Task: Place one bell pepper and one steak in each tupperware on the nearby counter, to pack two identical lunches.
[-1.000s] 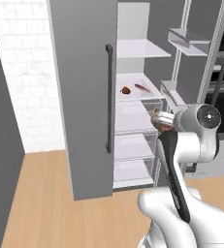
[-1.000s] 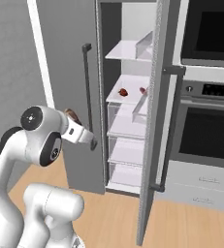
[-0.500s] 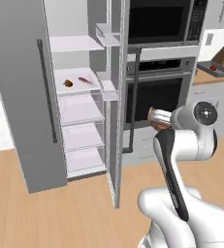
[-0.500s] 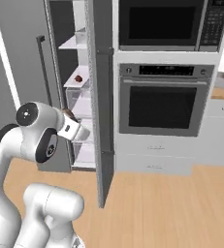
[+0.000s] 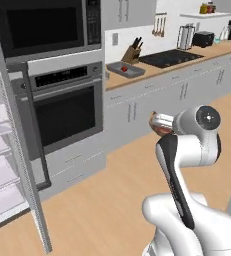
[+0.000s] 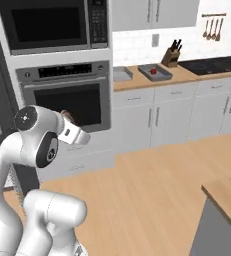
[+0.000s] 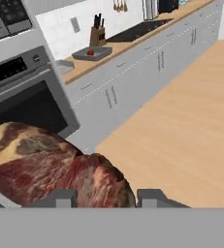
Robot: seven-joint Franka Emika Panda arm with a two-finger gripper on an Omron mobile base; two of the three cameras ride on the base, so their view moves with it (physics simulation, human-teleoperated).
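Tool (image 7: 106,197) clamped on a steak (image 7: 55,169), carried at 7 o'clock in the hand view. Far tupperware (image 6: 155,72) on the table (image 6: 187,75) at 12 o'clock, already holding a red bell pepper (image 6: 153,71); nearer tupperware (image 6: 121,74) apparently unfilled. Most packing left, judging so.

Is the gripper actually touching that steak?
Touching. In the hand view the steak sits between the gripper's two fingertips, pressed against them; the gripper is shut on it.
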